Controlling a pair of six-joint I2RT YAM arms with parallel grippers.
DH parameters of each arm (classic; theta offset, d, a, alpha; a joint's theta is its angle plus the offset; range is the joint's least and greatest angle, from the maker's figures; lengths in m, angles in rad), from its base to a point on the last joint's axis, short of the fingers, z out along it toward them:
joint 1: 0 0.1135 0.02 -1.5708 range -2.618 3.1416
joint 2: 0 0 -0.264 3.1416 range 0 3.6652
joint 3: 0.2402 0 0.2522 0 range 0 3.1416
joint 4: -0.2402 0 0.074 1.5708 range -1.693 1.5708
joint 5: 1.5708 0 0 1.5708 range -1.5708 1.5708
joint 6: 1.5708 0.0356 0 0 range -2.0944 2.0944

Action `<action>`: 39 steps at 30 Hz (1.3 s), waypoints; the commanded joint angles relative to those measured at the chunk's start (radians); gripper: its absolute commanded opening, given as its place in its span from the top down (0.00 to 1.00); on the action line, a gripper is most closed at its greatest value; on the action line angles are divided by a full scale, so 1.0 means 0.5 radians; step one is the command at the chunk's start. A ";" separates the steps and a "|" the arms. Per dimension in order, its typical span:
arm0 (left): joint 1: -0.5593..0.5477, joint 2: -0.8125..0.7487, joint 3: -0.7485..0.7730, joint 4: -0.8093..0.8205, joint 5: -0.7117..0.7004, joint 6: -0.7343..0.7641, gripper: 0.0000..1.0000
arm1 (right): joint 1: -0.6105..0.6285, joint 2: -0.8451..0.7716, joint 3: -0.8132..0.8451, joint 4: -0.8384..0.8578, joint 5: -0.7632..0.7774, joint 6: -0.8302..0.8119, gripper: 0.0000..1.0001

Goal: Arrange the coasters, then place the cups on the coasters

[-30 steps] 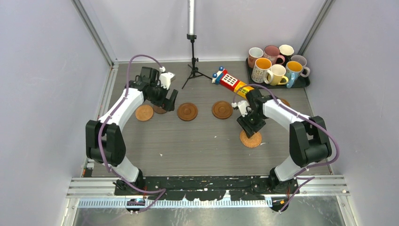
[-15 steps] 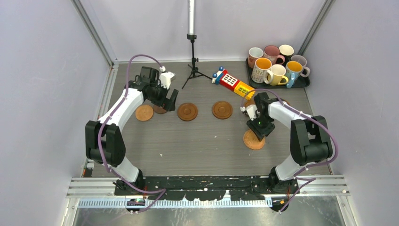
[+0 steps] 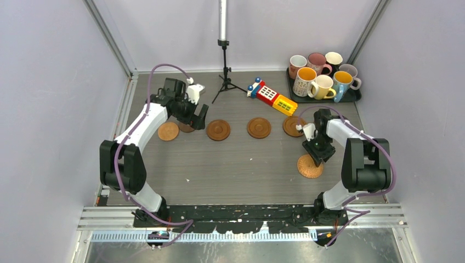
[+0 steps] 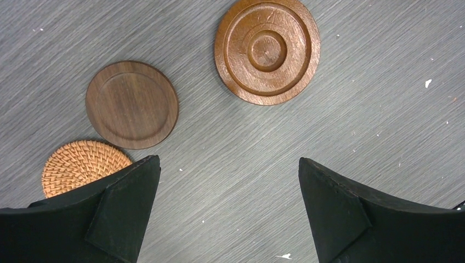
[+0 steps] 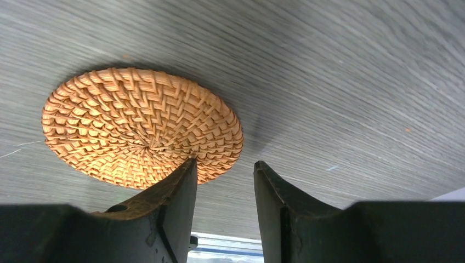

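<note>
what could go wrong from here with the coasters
The right gripper has only one finger at the rim of the woven coaster, with bare table between its jaws, so a pinch may miss. On the left, the dark coaster and a second woven coaster nearly touch; grabbing either could nudge the other.

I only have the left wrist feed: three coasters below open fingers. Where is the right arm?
Observer: The right gripper is low over a woven coaster at the right, nearer the arm bases than the other coasters.
Operator: Gripping it?
Observer: In the right wrist view its fingers stand narrowly apart with bare table in the gap. One overlaps the coaster's rim. I can't judge contact.
Operator: Any cups placed?
Observer: No. All seven cups stand on the black tray in the far right corner.
</note>
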 commanded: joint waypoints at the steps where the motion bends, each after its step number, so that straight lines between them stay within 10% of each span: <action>1: -0.009 -0.055 -0.005 0.065 0.024 0.027 0.00 | -0.086 0.075 0.093 0.076 0.085 0.031 0.53; 26: 0.257 0.281 0.334 -0.282 -0.237 0.327 0.00 | -0.192 0.113 0.414 -0.066 0.051 0.080 0.54; 39: 0.286 0.795 0.741 -0.323 -0.265 0.647 0.24 | -0.140 0.103 0.493 -0.247 -0.178 0.142 0.52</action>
